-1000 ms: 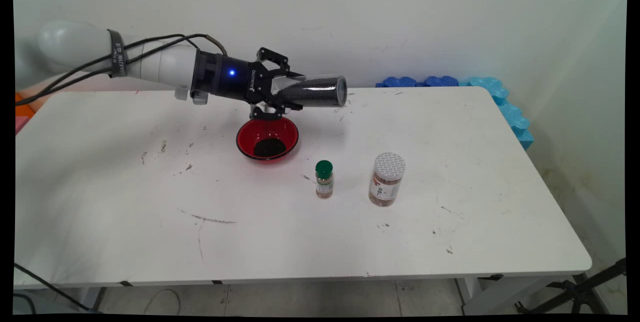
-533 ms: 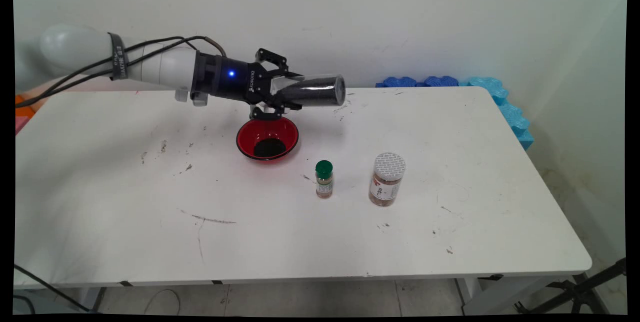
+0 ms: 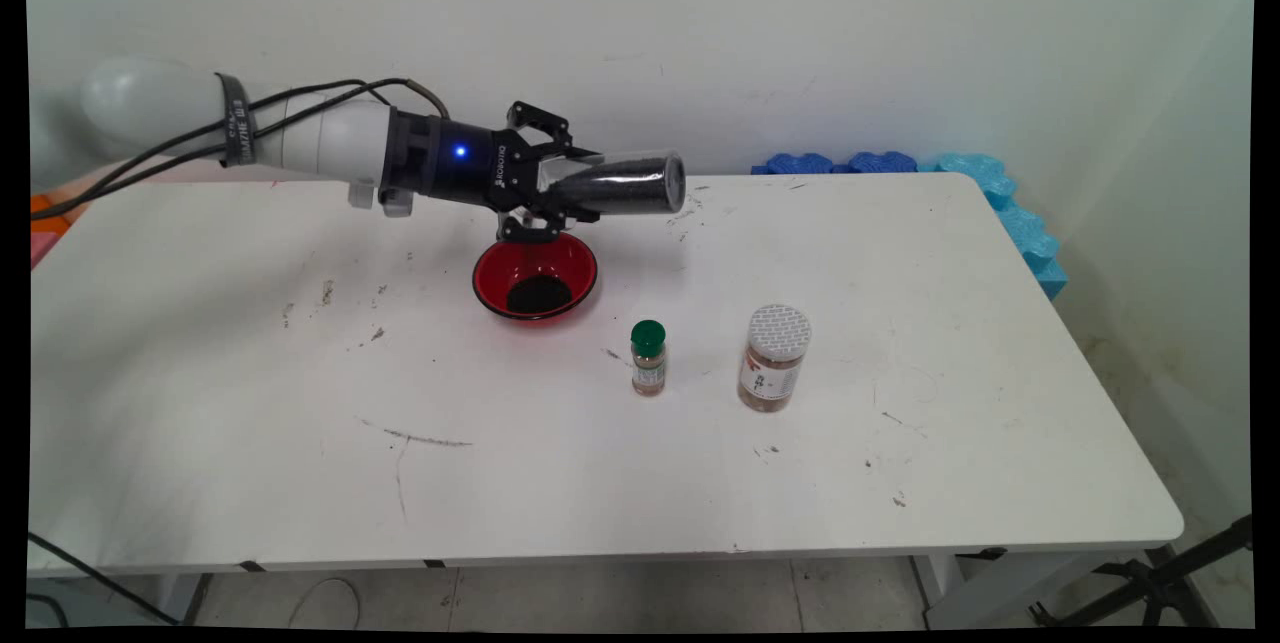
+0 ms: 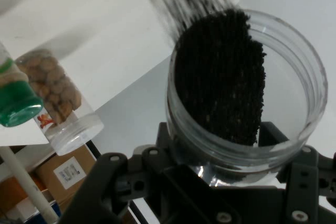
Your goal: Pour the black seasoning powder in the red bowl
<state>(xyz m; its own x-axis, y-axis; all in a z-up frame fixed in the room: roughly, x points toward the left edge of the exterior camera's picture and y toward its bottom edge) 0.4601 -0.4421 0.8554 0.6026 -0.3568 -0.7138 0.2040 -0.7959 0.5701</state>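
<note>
The white table point(image 3: 900, 483) is scuffed and speckled, set against a pale wall with blue foam blocks point(image 3: 1000, 193) at its far right corner. The gripper point(image 3: 575, 186) pinches a clear jar of black grains point(image 3: 625, 185), held sideways above the red bowl point(image 3: 535, 275), which has a dark heap inside. A green-capped spice jar point(image 3: 648, 358) and a white-lidded jar point(image 3: 774, 357) stand nearby. Since a second ago the arm has drawn slightly left.

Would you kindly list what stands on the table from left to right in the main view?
Red bowl → green-capped jar → white-capped jar. The clear jar of dark grains, held in the air by the tool, overlaps the bowl and is left out.
</note>
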